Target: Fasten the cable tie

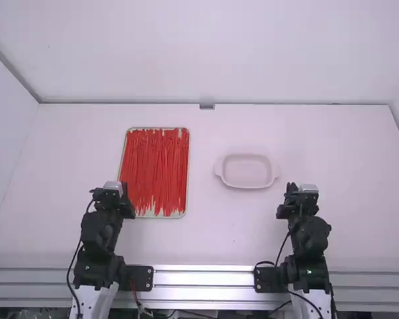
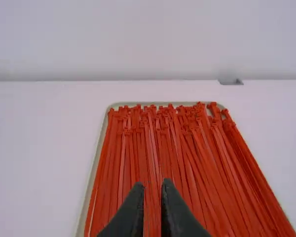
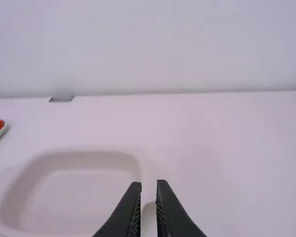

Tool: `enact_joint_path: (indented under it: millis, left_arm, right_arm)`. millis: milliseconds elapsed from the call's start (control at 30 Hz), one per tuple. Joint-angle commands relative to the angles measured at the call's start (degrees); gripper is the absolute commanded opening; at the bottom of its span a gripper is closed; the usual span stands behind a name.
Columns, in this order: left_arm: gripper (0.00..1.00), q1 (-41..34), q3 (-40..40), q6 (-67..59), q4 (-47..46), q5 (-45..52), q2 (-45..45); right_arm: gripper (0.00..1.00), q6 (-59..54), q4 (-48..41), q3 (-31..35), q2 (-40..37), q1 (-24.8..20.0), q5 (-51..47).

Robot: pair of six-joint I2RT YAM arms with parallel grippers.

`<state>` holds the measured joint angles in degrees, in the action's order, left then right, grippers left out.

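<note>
Right now the cable ties (image 1: 155,171) lie in a thick red bundle on a shallow pale tray (image 2: 95,165), left of the middle of the white table (image 1: 319,146). They are laid lengthwise away from the arms, with their knobbly heads at the far end. All of them lie straight and loose, none looped. The left gripper (image 2: 152,184) hovers well above the table by the near left corner of the tray, its two black fingers (image 2: 135,202) pointing out over the near ends of the ties. They are drawn together to a thin slit and hold nothing. To the right of the tray, apart from it, stands a white dish (image 1: 246,155) with small handles at its sides. The right gripper (image 3: 148,183) is on the near side of that dish, toward its right end, aimed at the rim. Its fingers are likewise closed to a narrow gap with nothing between them. Both arms are folded back close to their bases (neither touches the tray or the dish). A small grey bracket (image 1: 207,106) sits at the far edge of the table, where it meets the back wall
</note>
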<state>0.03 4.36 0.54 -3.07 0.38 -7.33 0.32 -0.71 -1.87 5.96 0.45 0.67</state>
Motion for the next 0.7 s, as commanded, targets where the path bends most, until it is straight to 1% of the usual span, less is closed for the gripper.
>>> enact_joint_path:
  millis: [0, 67, 200, 233, 300, 333, 500, 600, 667]
  left_arm:
    - [0.14, -0.3, 3.3, 0.9, -0.6, 1.1, -2.4]
    - [0.16, -0.4, 4.4, 1.1, -1.1, 1.4, -3.8]
    - [0.24, -0.6, 8.4, 1.8, -3.5, 2.9, -9.3]
    - [0.24, -0.6, 8.4, 1.8, -3.5, 2.9, -9.3]
    - [0.29, -0.7, 10.9, 2.3, -5.0, 3.5, -12.7]
    - [0.3, -0.7, 11.2, 2.4, -5.1, 3.6, -13.0]
    - [0.39, -0.9, 16.0, 4.7, -8.1, 4.8, -19.4]
    - [0.47, -1.1, 19.8, 5.6, -10.6, 5.7, -24.5]
    - [0.49, -1.2, 21.1, 6.0, -11.6, 5.9, -26.3]
  right_arm:
    - [0.14, 0.8, 0.1, -3.6, 2.2, 0.6, 0.2]
    - [0.16, 0.9, -0.1, -4.4, 3.5, 0.9, 0.3]
    - [0.24, 1.7, -1.7, -7.6, 8.7, 2.1, 0.7]
    - [0.24, 1.7, -1.7, -7.6, 8.7, 2.1, 0.7]
    - [0.29, 2.2, -3.0, -9.7, 11.9, 3.0, 1.0]
    - [0.3, 2.3, -3.1, -9.9, 12.2, 3.1, 1.0]
    - [0.39, 3.2, -5.5, -13.6, 18.0, 5.2, 1.5]
    - [0.46, 3.9, -7.1, -16.4, 22.5, 6.9, 1.9]
    - [0.49, 4.1, -7.5, -17.4, 24.0, 7.5, 2.1]
